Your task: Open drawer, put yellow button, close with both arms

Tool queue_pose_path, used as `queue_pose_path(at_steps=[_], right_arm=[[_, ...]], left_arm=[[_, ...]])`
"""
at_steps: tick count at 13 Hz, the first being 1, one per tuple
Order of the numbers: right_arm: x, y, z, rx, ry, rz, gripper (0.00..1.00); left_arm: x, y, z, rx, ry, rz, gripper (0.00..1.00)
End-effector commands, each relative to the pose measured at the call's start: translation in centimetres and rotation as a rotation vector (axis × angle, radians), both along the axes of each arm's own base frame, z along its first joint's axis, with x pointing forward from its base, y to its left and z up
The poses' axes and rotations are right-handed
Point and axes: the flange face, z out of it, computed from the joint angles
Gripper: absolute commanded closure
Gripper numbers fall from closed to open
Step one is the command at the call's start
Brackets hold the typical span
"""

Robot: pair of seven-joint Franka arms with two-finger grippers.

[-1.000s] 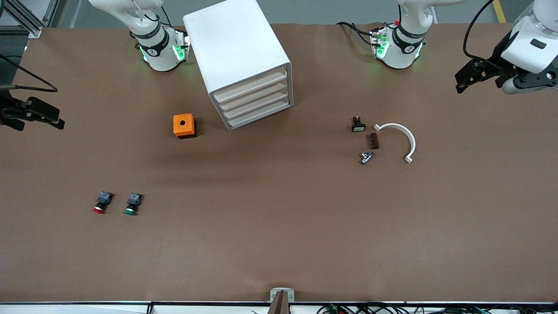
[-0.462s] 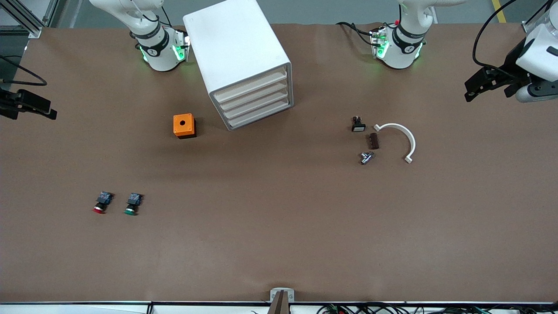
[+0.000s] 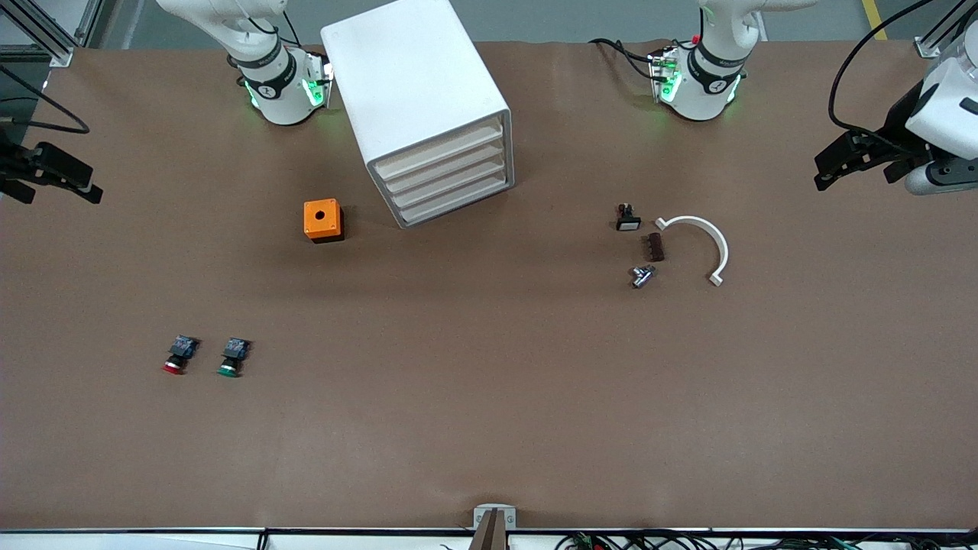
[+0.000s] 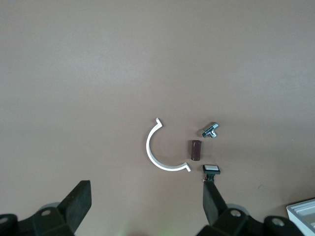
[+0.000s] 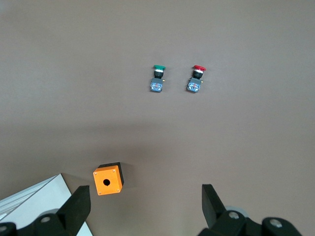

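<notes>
Brown table lies under your open, empty left gripper [image 3: 829, 164] and right gripper [image 3: 80, 187]; drawer [image 3: 437, 149] sits shut between them; yellow button lies on the table near it.

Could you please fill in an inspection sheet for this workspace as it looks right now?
Surface: brown table, flat.
Job's things: top drawer of white cabinet shut; yellow button on table near cabinet.
Clutter: red button beside green button; white curved clip, brown block, metal fitting, small black switch.
Grippers: left gripper and right gripper open, empty, at table ends.
Cables: black cable on left arm.
Surroundings: grey floor, metal frame.
</notes>
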Motion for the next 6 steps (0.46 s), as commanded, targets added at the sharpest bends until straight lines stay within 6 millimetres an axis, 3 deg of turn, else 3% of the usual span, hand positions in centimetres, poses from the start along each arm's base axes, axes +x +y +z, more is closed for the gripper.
queue_pose_path(at_steps=[1,6], right_arm=[[-1.8,0.0,0.2,0.013,-0.022,-0.022,0.00],[-1.6,-0.1,1.3,0.013,-0.042,-0.023,0.00]], left_arm=[[0.2,0.1,0.7,0.005,-0.010,-0.014,0.00],[0.0,-0.3,0.7,0.008,-0.002,-0.016,0.00]])
